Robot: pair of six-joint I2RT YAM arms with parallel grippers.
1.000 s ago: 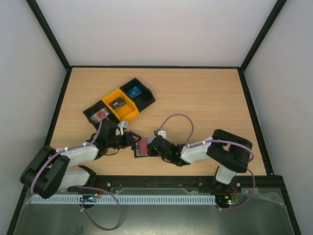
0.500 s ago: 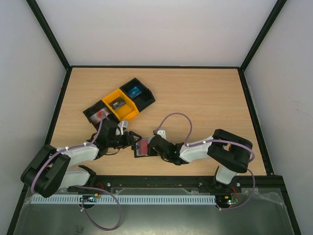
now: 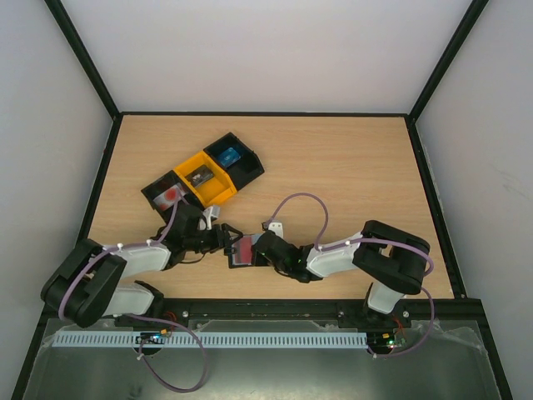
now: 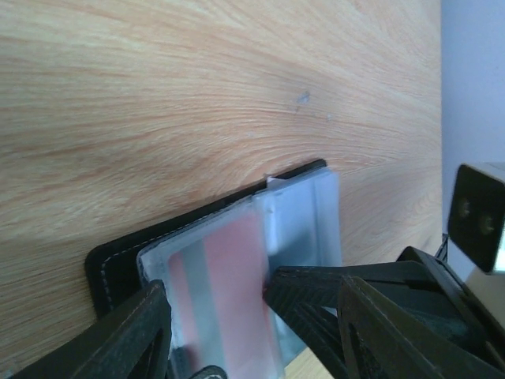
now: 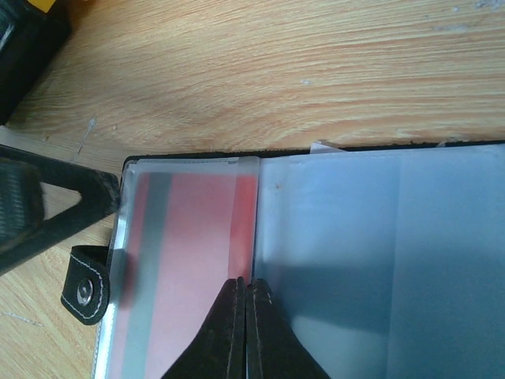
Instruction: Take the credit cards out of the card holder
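The card holder point(image 3: 240, 251) lies open on the table between both grippers. It is black point(image 4: 110, 268) with frosted sleeves and a grey-blue panel point(image 5: 379, 253), and has a snap tab point(image 5: 83, 288). A red credit card point(image 5: 193, 253) sits in the left sleeve, with a brighter red strip showing at the fold; it also shows in the left wrist view point(image 4: 237, 292). My left gripper point(image 3: 226, 240) is open, its fingers point(image 4: 134, 332) straddling the holder's end. My right gripper point(image 5: 245, 283) is shut, its tips resting on the card's edge at the fold; it also shows in the top view point(image 3: 253, 248).
A row of bins stands behind the left gripper: a black one point(image 3: 171, 196) with a red thing, a yellow one point(image 3: 204, 177) with a dark thing, and a black one point(image 3: 231, 154) with a blue thing. The right arm's fingers point(image 4: 308, 292) reach in beside my left fingers.
The right gripper has stayed still on the holder. The left arm has shifted a little. The holder and card stay where they were.
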